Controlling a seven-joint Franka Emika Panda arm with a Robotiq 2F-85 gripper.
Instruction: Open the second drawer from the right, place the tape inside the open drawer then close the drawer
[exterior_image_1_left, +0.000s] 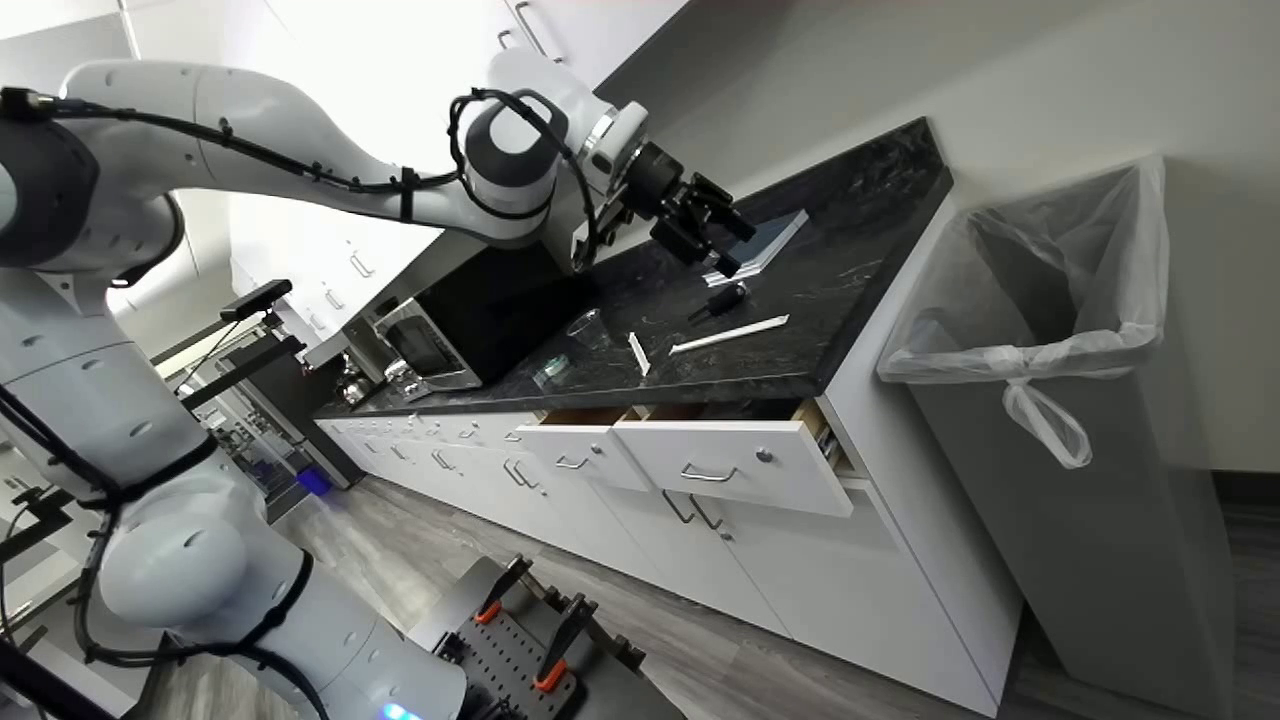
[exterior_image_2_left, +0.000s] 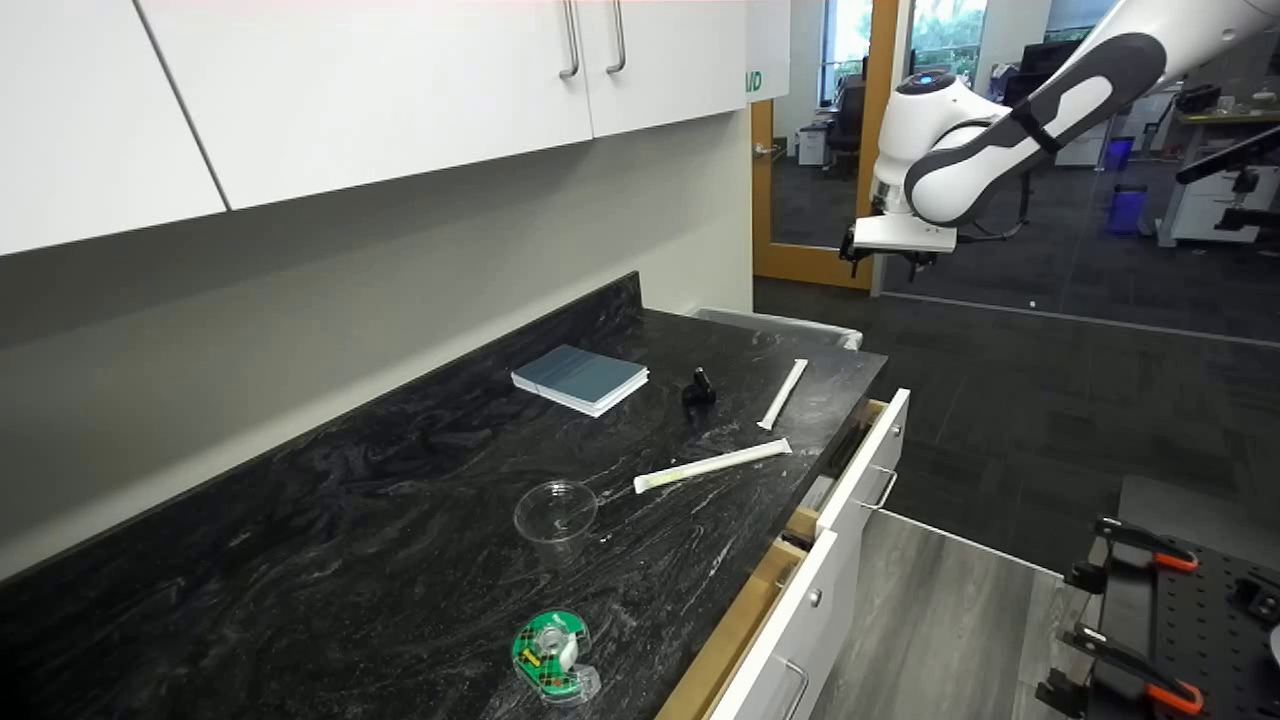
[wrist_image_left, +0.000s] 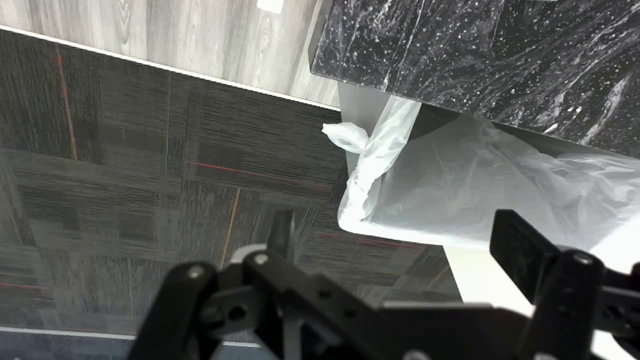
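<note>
- The tape (exterior_image_2_left: 550, 655) lies on the counter (exterior_image_2_left: 300, 560) near its front edge, well apart from the hand (wrist_image_left: 395, 225).
- The second drawer from the right (exterior_image_1_left: 605, 466) stands partly open; the wider drawer (exterior_image_1_left: 735, 468) beside it, at the counter's end, stands open too.
- The hand hangs raised near the counter's corner, its fingers (wrist_image_left: 520, 247) spread wide apart.
- A clear cup (exterior_image_2_left: 556, 520) sits near the tape; a book (exterior_image_2_left: 580, 378) lies closer to the back edge.
- A bin (exterior_image_1_left: 1080, 450) stands beside the counter's end.
</note>
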